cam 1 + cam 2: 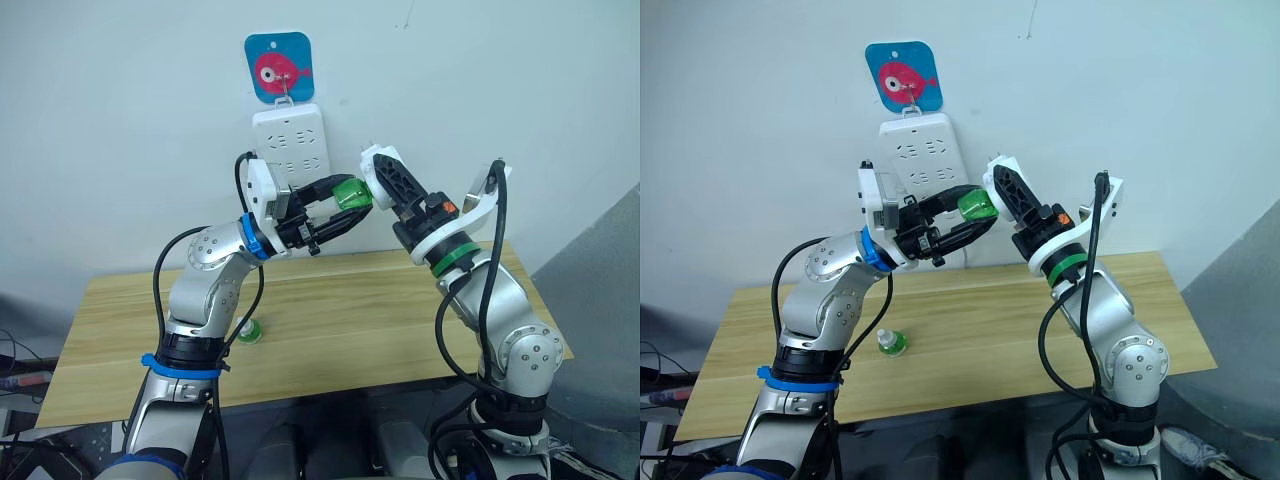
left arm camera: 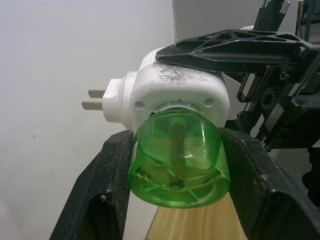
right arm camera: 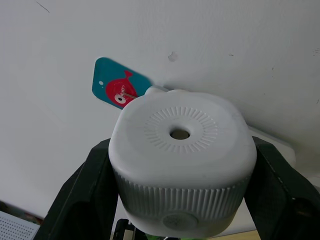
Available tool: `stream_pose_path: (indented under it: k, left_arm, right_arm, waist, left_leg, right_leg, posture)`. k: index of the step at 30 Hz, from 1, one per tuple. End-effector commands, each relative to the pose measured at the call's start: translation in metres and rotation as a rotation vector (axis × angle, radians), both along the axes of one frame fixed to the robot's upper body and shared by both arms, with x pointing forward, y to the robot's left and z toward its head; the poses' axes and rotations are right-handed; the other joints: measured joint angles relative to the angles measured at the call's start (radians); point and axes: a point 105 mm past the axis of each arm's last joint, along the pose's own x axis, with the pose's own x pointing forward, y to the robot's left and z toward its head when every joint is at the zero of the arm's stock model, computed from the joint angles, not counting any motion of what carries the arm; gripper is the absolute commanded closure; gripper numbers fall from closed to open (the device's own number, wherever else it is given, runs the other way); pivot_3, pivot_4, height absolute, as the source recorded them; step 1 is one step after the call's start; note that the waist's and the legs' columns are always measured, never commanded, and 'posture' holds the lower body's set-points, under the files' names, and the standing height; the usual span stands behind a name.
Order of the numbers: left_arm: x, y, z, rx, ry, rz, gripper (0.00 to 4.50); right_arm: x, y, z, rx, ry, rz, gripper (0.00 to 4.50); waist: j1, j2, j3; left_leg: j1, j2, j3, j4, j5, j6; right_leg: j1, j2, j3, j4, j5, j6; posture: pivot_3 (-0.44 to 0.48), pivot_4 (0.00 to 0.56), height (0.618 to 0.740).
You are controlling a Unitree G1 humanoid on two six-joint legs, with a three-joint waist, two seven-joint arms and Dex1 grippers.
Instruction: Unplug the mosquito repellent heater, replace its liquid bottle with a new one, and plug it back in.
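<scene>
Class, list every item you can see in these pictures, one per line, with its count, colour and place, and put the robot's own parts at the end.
mosquito repellent heater: one, white, held in mid-air before the wall, unplugged
liquid bottle: one, bright green, attached to the heater
new bottle: one, pale green with white top, standing on the table
table: one, light wood, against the wall
power strip: one, white, hanging on the wall
fish hook plaque: one, blue with red fish, above the strip
left gripper: black, shut on the bottle
right gripper: black, shut on the heater

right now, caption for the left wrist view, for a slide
Left hand clamps the green bottle under the unplugged heater.
</scene>
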Motion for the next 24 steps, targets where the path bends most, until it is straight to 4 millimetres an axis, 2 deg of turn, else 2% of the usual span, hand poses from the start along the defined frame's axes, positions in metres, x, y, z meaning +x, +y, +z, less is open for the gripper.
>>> stream_pose_path:
  k: [1,2,6,7,15,18,21,24]
  left_arm:
    - [0.003,0.007,0.007,-0.013,-0.022,0.033,2.20]
    - [0.003,0.007,0.006,-0.011,-0.023,0.033,2.20]
    - [0.003,0.009,0.007,-0.007,-0.029,0.032,2.20]
    - [0.003,0.009,0.007,-0.006,-0.031,0.033,2.20]
    - [-0.008,0.014,-0.003,0.115,-0.047,-0.062,2.20]
    - [-0.018,0.015,-0.011,0.218,-0.080,-0.150,2.20]
    - [-0.026,0.012,-0.017,0.309,-0.133,-0.232,2.20]
    - [-0.029,0.010,-0.018,0.339,-0.174,-0.272,2.20]
  right_arm:
    - [-0.014,0.005,0.018,0.060,-0.076,0.068,1.53]
    - [-0.014,0.005,0.018,0.065,-0.074,0.067,1.53]
    - [-0.015,0.001,0.017,0.049,-0.088,0.060,0.13]
    - [-0.016,-0.001,0.015,0.036,-0.091,0.055,0.05]
    - [-0.025,-0.030,-0.001,-0.115,-0.081,0.121,0.00]
    - [-0.034,-0.038,-0.005,-0.191,-0.071,0.239,0.00]
    - [-0.048,-0.037,-0.002,-0.260,-0.129,0.410,0.00]
    - [-0.051,-0.039,-0.016,-0.416,-0.085,0.525,0.00]
  waist:
    - [0.000,0.000,0.000]
    - [0.000,0.000,0.000]
    - [0.000,0.000,0.000]
    - [0.000,0.000,0.000]
    - [0.001,0.000,0.000]
    - [0.001,0.000,0.000]
    - [0.002,0.000,0.000]
    - [0.004,0.000,0.000]
  left_leg:
    - [0.000,0.000,0.000,0.000,0.000,0.000]
    - [0.000,0.000,0.000,0.000,0.000,0.000]
    - [0.000,0.000,0.000,0.000,0.000,0.000]
    - [0.000,0.000,0.000,0.000,0.000,0.000]
    - [0.000,0.000,0.000,0.000,0.000,0.000]
    - [0.000,0.000,0.001,0.000,0.000,0.000]
    - [0.000,0.000,0.001,0.000,0.000,0.000]
    - [0.000,0.002,0.002,0.000,0.000,0.001]
  right_leg:
    - [0.000,0.000,0.000,0.000,0.000,0.000]
    - [0.000,0.000,0.000,0.000,0.000,0.000]
    - [0.000,0.000,0.000,0.000,0.000,0.000]
    - [0.000,0.000,0.000,0.000,0.000,0.000]
    - [0.000,0.000,0.000,-0.001,0.000,0.000]
    - [0.000,0.000,0.000,-0.001,0.000,0.000]
    - [0.001,0.001,0.001,-0.003,0.000,0.000]
    - [0.002,0.004,0.002,-0.006,0.000,0.000]
  posture:
    - [-0.206,0.147,0.740]
    - [-0.206,0.147,0.740]
    - [-0.207,0.147,0.740]
    - [-0.208,0.147,0.740]
    - [-0.212,0.153,0.740]
    - [-0.213,0.154,0.740]
    - [-0.209,0.158,0.740]
    - [-0.205,0.161,0.740]
